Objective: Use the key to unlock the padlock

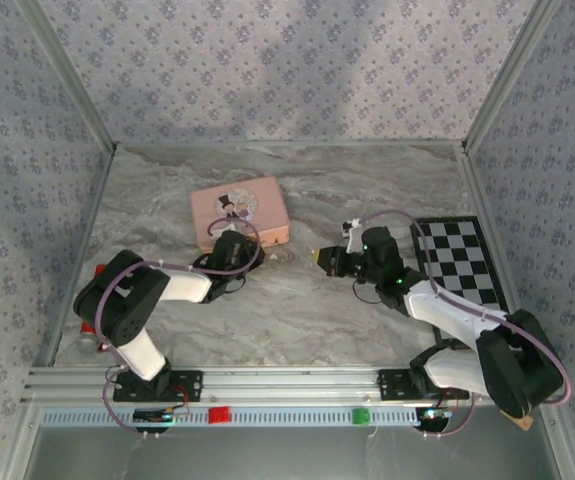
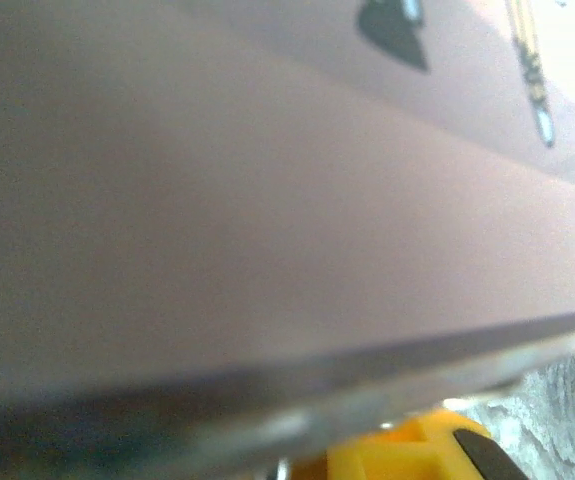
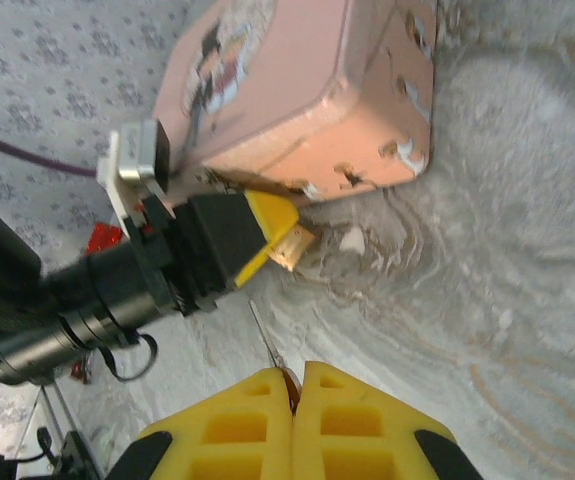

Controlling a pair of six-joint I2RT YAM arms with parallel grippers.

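The brass padlock (image 3: 293, 246) pokes out from the yellow fingertips of my left gripper (image 3: 267, 226), which is still part open around it just in front of the pink tin (image 3: 297, 95). My right gripper (image 3: 295, 376) is shut on the key (image 3: 266, 337). The key's thin pale blade points toward the padlock and stops a short way from it. From above, the left gripper (image 1: 235, 254) sits at the tin's (image 1: 239, 212) front edge, and the right gripper (image 1: 323, 260) faces it from the right. In the left wrist view the tin's blurred side (image 2: 267, 200) lies very close, above one yellow finger (image 2: 412, 455).
A black-and-white chessboard (image 1: 462, 262) lies at the right. A small red object (image 1: 89, 328) sits by the left arm's base. Patterned walls close in the marbled table (image 1: 297, 310) on three sides. A pale fleck (image 3: 352, 238) lies near the padlock.
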